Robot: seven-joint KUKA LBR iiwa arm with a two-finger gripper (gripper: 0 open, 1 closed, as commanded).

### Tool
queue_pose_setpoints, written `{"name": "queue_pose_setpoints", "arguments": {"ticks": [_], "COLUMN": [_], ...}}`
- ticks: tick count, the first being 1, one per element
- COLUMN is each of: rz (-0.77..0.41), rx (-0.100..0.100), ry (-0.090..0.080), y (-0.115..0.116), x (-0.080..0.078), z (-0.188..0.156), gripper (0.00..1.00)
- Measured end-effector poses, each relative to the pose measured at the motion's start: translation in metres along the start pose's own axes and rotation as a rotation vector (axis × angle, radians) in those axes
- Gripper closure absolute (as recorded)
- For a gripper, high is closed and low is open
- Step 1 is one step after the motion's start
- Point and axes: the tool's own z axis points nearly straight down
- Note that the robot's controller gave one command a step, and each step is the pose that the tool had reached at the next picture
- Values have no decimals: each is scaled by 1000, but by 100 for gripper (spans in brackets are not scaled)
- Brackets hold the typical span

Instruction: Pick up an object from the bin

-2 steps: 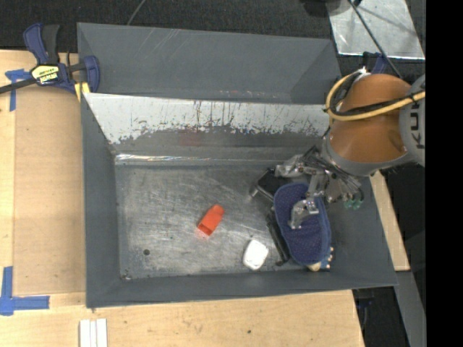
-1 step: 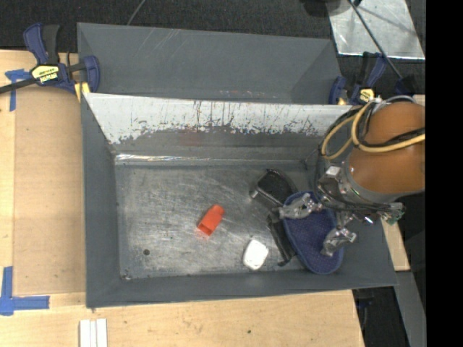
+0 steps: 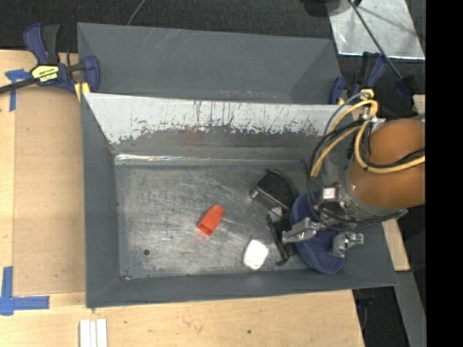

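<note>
A grey metal bin (image 3: 100, 215) is seen from above, with a robot arm reaching in from the right. The arm's wrist, under a rounded orange cover (image 3: 391, 166) looped with yellow and black cables, hangs low over the bin's near right corner.

Directly beneath the wrist is a dark blue, rounded part of the gripper. It is carried by the arm above the bin and is partly hidden by the metal parts of the wrist. Whether the jaws are open or closed cannot be told, and nothing can be seen held between them.

The blue part has a matte surface and rigid, rounded edges. It is probably light and yielding, likely to crush or fold rather than slip. It cannot be picked up, unlike the white and the orange-red objects in the bin.

Just to its left are the gripper's black, angular fingers and a small white rounded object (image 3: 255, 254). Further left, well apart, lies a small orange-red block (image 3: 210, 220).
</note>
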Motion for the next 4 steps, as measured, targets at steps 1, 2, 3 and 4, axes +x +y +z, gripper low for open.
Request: {"name": "queue_pose_setpoints", "arguments": {"ticks": [1, 2, 3, 4], "rz": [-779, -1357, -1355, -1348], "rx": [-26, 0, -6, -6], "ry": [4, 31, 29, 5], "y": [-4, 2, 4, 2], "x": [-2, -30, -30, -30], "z": [26, 41, 41, -68], "gripper": [0, 0, 100, 100]}}
